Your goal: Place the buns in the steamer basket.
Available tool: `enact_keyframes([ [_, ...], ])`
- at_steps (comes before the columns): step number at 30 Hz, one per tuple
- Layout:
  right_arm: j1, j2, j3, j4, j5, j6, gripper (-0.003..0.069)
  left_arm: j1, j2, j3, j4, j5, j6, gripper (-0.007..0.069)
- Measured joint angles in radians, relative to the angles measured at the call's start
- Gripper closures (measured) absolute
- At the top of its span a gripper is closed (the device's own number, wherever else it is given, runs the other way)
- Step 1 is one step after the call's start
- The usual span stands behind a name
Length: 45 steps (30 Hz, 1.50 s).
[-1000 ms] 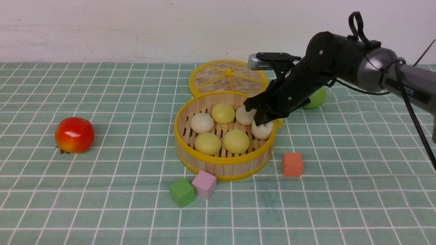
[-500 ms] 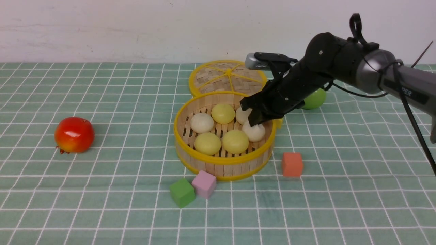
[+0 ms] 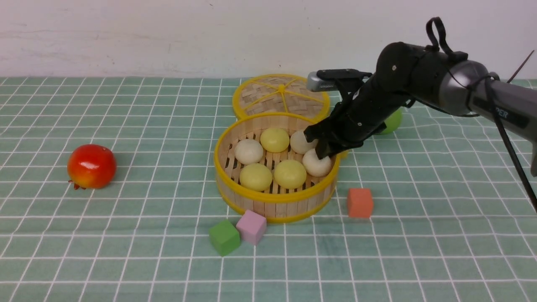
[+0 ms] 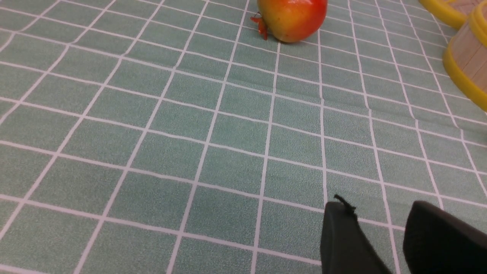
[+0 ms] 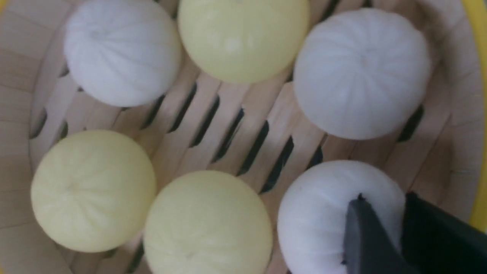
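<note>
The steamer basket (image 3: 272, 197) stands mid-table with several buns inside, three pale yellow and three white. My right gripper (image 3: 321, 149) hangs over the basket's right side, just above the nearest white bun (image 3: 316, 162). In the right wrist view that white bun (image 5: 315, 217) rests on the slatted floor (image 5: 236, 121), and the right gripper (image 5: 384, 199) is opening, its fingers parted above the bun's top. In the left wrist view my left gripper (image 4: 380, 205) is open over bare tablecloth, holding nothing. It does not show in the front view.
The flat woven lid (image 3: 281, 94) lies behind the basket. A green fruit (image 3: 388, 121) sits behind my right arm, and a red fruit (image 3: 91, 165) lies far left. A green cube (image 3: 224, 237), a pink cube (image 3: 251, 226) and an orange cube (image 3: 360, 202) lie near the basket's front.
My right gripper shifted the white bun slightly within the basket, and its jaws are now opening. The bun now rests on the basket floor.
</note>
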Motion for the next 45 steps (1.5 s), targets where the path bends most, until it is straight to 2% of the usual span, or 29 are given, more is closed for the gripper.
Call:
enact_keyframes([
  [1, 0.001, -0.008, 0.000, -0.001, 0.002, 0.002, 0.0435, 0.000, 0.000, 0.000, 0.000, 0.000, 0.000, 0.0386],
  [2, 0.001, -0.023, 0.000, -0.006, 0.008, 0.003, 0.0377, 0.000, 0.000, 0.000, 0.000, 0.000, 0.000, 0.0386],
  [6, 0.000, -0.074, 0.000, -0.010, 0.040, 0.003, 0.0297, 0.000, 0.000, 0.000, 0.000, 0.000, 0.000, 0.0386],
  [9, 0.000, -0.134, 0.000, -0.012, 0.081, 0.003, 0.0278, 0.000, 0.000, 0.000, 0.000, 0.000, 0.000, 0.0386],
  [13, 0.000, -0.215, 0.000, -0.031, 0.137, 0.003, 0.0289, 0.000, 0.000, 0.000, 0.000, 0.000, 0.000, 0.0386],
  [15, 0.000, -0.266, 0.000, -0.033, 0.170, 0.003, 0.0318, 0.000, 0.000, 0.000, 0.000, 0.000, 0.000, 0.0386],
  [18, 0.000, -0.327, 0.002, -0.033, 0.222, 0.003, 0.0406, 0.000, 0.000, 0.000, 0.000, 0.000, 0.000, 0.0386],
  [20, 0.000, -0.348, 0.007, -0.033, 0.229, 0.003, 0.0431, 0.000, 0.000, 0.000, 0.000, 0.000, 0.000, 0.0386],
  [21, 0.000, -0.381, 0.031, -0.033, 0.235, 0.003, 0.0485, 0.000, 0.000, 0.000, 0.000, 0.000, 0.000, 0.0386],
  [24, 0.000, -0.475, 0.120, -0.034, 0.228, 0.003, 0.0576, 0.000, 0.000, 0.000, 0.000, 0.000, 0.000, 0.0386],
  [26, 0.000, -0.523, 0.175, -0.037, 0.207, 0.003, 0.0613, 0.000, 0.000, 0.000, 0.000, 0.000, 0.000, 0.0386],
  [28, 0.000, -0.651, 0.339, -0.066, 0.139, 0.003, 0.0673, 0.000, 0.000, 0.000, 0.000, 0.000, 0.000, 0.0386],
  [31, 0.000, -0.756, 0.479, -0.088, 0.064, 0.003, 0.0679, 0.000, 0.000, 0.000, 0.000, 0.000, 0.000, 0.0386],
  [32, 0.000, -0.844, 0.609, -0.104, -0.010, 0.003, 0.0679, 0.000, 0.000, 0.000, 0.000, 0.000, 0.000, 0.0386],
  [33, 0.000, -0.855, 0.609, -0.104, -0.018, 0.003, 0.0679, 0.000, 0.000, 0.000, 0.000, 0.000, 0.000, 0.0386],
  [35, 0.000, -1.012, 0.820, -0.109, -0.129, 0.003, 0.0679, 0.000, 0.000, 0.000, 0.000, 0.000, 0.000, 0.0386],
  [45, 0.000, -1.553, 1.303, -0.111, -0.388, 0.010, 0.0679, 0.000, 0.000, 0.000, 0.000, 0.000, 0.000, 0.0386],
])
